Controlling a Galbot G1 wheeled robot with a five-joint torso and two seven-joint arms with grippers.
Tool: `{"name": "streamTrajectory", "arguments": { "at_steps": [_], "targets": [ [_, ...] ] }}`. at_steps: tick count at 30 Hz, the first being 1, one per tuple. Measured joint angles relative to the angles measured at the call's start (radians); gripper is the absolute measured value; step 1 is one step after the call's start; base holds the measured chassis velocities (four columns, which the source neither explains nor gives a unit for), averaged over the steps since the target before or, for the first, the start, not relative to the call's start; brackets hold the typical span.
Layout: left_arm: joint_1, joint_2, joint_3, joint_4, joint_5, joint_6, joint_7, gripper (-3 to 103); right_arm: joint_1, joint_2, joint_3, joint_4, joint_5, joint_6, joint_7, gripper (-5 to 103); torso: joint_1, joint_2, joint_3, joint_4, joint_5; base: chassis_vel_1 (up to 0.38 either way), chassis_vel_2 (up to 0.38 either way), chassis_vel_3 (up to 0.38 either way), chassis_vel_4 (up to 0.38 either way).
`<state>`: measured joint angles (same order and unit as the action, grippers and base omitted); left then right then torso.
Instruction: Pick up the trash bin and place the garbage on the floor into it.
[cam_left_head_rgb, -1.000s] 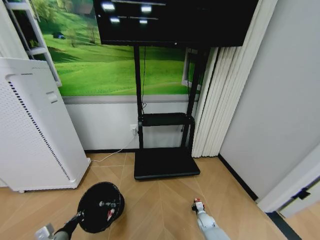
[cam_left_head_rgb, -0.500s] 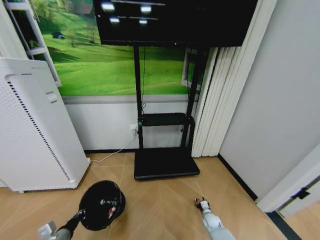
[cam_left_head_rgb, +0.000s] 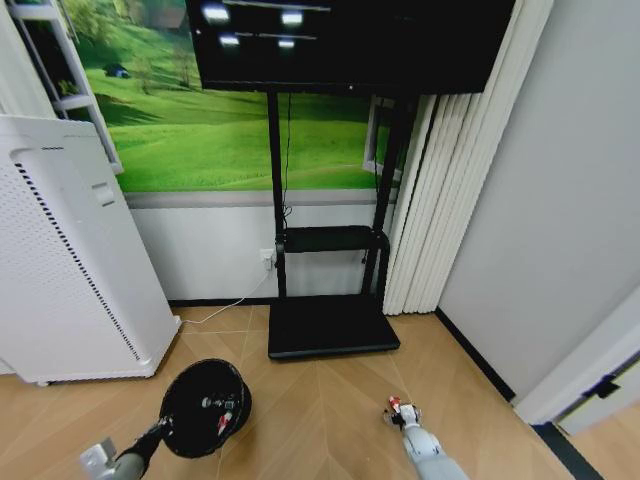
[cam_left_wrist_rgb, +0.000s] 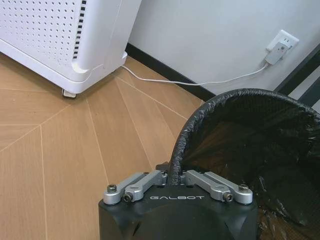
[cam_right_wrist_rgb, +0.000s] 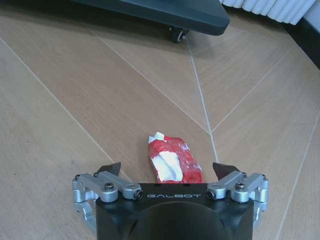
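**Red-and-white wrapper between spread fingers**

Red with white patches, the garbage (cam_right_wrist_rgb: 173, 163) lies on the floor (cam_right_wrist_rgb: 75, 100) between the right gripper's (cam_right_wrist_rgb: 168, 170) wide-open fingers, untouched by either tip. The left gripper (cam_left_wrist_rgb: 173, 176) is clamped on the trash bin (cam_left_wrist_rgb: 250, 150) rim, holding the black-lined bin at the robot's left, near the white appliance (cam_left_head_rgb: 70, 260).

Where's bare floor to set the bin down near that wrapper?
Bare planks lie between the trash bin, held by the left gripper, and the red-and-white wrapper between the open right gripper's fingers. Behind, the TV stand base crowds the floor; the white appliance blocks the left.
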<state>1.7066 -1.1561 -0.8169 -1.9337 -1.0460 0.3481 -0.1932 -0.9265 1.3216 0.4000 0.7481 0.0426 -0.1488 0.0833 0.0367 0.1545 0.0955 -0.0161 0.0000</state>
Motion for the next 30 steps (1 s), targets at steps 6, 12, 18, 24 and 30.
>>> {"name": "streamTrajectory", "arguments": {
  "at_steps": [6,12,18,24,30],
  "targets": [
    [0.002,0.005,0.0,0.0,-0.006,0.0,-0.002,3,0.031,0.002,-0.022,-0.041,0.027,-0.003,0.011,100,0.0,0.0,0.0,0.0,0.0,0.0,0.0,0.0,0.0],
    [0.003,0.006,0.0,0.0,-0.008,0.0,-0.003,3,0.044,-0.001,-0.046,-0.053,0.043,-0.018,0.013,92,0.0,0.0,0.0,0.0,-0.0001,0.0,0.0,0.0,0.0],
    [0.002,0.006,-0.006,0.0,-0.01,-0.001,-0.005,3,0.048,0.003,-0.046,-0.069,0.034,-0.018,0.003,71,0.0,0.0,0.0,0.0,-0.0005,0.0,0.0,0.0,0.0],
    [0.009,0.005,-0.017,-0.001,-0.013,-0.003,-0.005,3,0.042,0.007,-0.043,-0.071,0.029,-0.018,0.0,49,0.0,0.0,0.0,0.0003,-0.0003,0.0,0.0,0.0,0.0],
    [0.005,0.005,-0.02,-0.001,-0.017,-0.004,-0.004,3,0.02,0.005,-0.036,-0.052,0.03,-0.016,0.0,37,0.0,0.0,0.0,0.0001,-0.0004,0.0,0.0,0.0,0.0]
  ]
}}
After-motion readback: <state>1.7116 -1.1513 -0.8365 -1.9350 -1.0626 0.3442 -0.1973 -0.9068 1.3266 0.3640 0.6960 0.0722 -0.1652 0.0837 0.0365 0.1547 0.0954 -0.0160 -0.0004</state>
